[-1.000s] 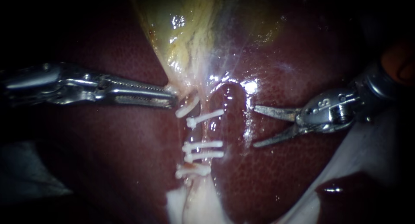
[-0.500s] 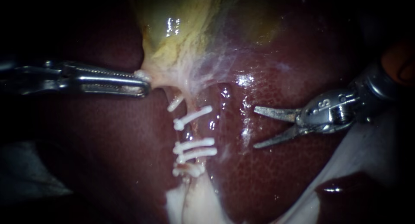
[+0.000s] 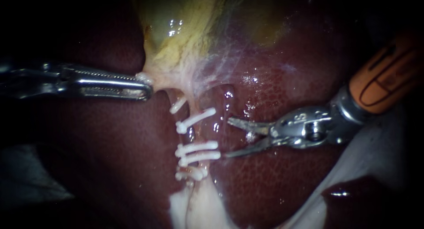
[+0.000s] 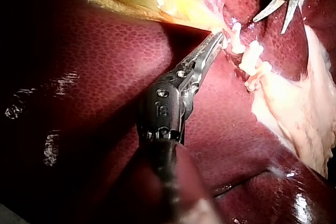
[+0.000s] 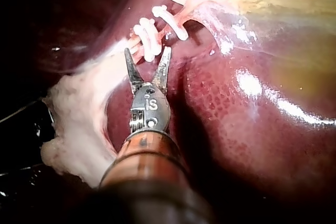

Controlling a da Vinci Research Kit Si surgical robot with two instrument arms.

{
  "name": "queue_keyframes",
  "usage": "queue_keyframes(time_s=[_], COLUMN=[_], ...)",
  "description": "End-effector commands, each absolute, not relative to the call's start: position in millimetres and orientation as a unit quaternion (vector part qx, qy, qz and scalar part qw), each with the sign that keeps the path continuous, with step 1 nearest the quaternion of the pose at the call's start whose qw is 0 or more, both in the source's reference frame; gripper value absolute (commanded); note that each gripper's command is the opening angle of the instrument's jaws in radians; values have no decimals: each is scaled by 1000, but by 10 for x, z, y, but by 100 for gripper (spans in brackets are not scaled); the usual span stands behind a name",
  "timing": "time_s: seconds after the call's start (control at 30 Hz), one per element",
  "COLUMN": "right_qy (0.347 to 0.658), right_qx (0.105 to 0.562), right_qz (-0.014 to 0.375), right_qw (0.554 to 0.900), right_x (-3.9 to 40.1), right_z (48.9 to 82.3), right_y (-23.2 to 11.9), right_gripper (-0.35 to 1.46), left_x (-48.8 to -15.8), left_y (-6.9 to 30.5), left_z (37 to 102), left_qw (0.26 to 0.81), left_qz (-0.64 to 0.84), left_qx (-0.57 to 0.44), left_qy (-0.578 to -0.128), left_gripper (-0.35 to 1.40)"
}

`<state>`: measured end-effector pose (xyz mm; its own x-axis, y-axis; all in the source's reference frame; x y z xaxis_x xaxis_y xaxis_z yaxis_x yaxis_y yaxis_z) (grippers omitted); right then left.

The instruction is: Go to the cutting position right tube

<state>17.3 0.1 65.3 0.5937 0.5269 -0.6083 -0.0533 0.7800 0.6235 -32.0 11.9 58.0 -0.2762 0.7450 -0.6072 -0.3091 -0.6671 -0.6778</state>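
Left tool (image 3: 148,86) clamped on the gallbladder (image 3: 176,47), right tool (image 3: 227,137) wide open and empty just beside the right tube (image 3: 213,132): driven in askew, its jaws could strike a clip (image 3: 196,119) or nick the liver (image 3: 274,189).

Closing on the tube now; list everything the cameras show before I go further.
liver: one, dark red, all around
gallbladder: one, yellow-green, top centre
clips: about five, white, stacked below the gallbladder
tube: at least one, pinkish, under the clips
pale tissue: one patch, whitish, below the clips
left instrument: one, silver, shut on the gallbladder's lower edge
right instrument: one, silver, orange shaft, open beside the clips
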Motion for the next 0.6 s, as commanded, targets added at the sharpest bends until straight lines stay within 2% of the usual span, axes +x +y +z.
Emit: queue_keyframes(time_s=[0.03,0.2,0.4,0.6], right_qy=[418,422,427,448], right_qx=[293,328,348,368], right_qz=[174,190,196,192], right_qw=[842,824,812,792], right_x=[176,184,194,207], right_z=[661,687,708,721], right_y=[0,0,3,11], right_gripper=[145,145,145,145], left_x=[-320,-320,-319,-319], left_y=[119,118,118,118], left_z=[580,581,583,583], left_qw=[343,343,343,343], left_qz=[768,768,768,768], left_qx=[-494,-494,-494,-494], left_qy=[-220,-220,-220,-220], left_gripper=[-35,-35,-35,-35])
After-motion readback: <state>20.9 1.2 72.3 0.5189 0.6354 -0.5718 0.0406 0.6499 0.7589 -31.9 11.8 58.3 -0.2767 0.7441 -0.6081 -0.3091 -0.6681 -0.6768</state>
